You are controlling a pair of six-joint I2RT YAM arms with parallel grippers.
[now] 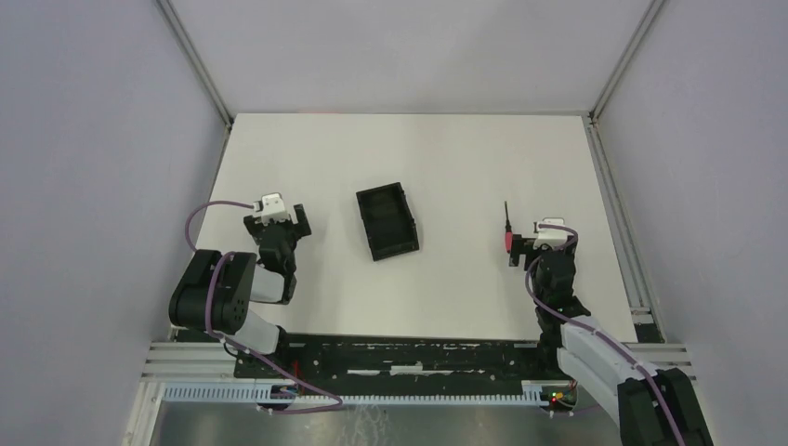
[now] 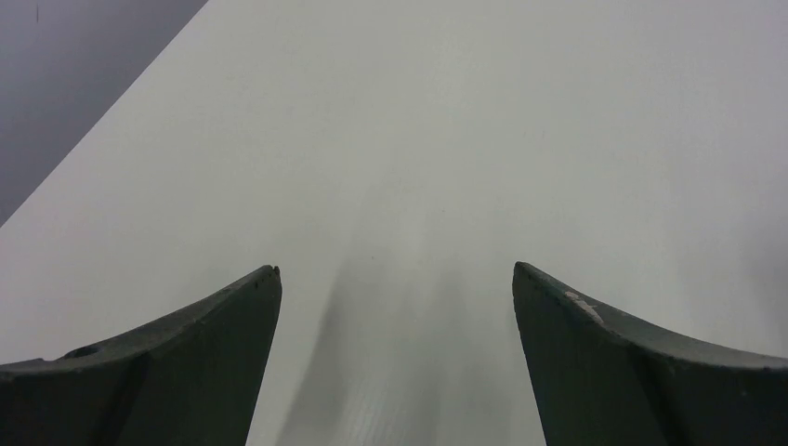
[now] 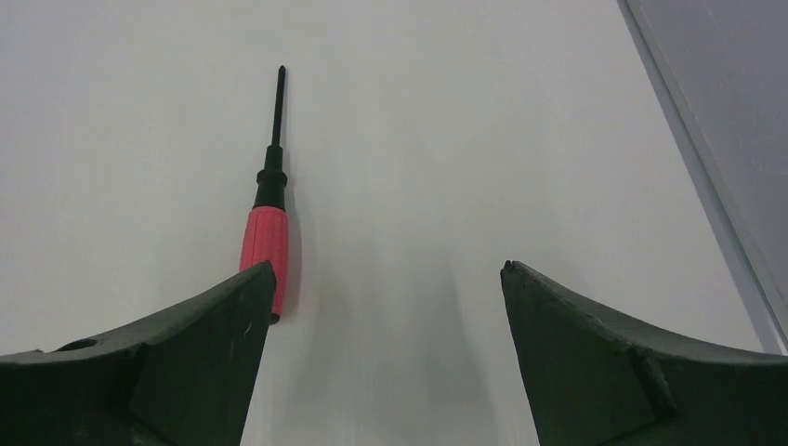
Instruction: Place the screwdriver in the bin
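Note:
The screwdriver (image 1: 507, 232) lies on the white table, right of centre, its thin black shaft pointing away from the arms. In the right wrist view the screwdriver (image 3: 268, 237) has its red handle beside the tip of my left finger. My right gripper (image 3: 388, 269) is open and holds nothing; in the top view the right gripper (image 1: 525, 249) sits just right of the handle. The black bin (image 1: 387, 220) rests near the table's middle, empty and slightly turned. My left gripper (image 1: 276, 226) is open over bare table, left of the bin; in the left wrist view the left gripper (image 2: 397, 269) shows only table between its fingers.
An aluminium frame rail (image 1: 617, 214) runs along the table's right edge, close to the right arm. Grey walls enclose the table on the left, the right and the back. The arm bases stand on a black rail (image 1: 418, 358) at the near edge.

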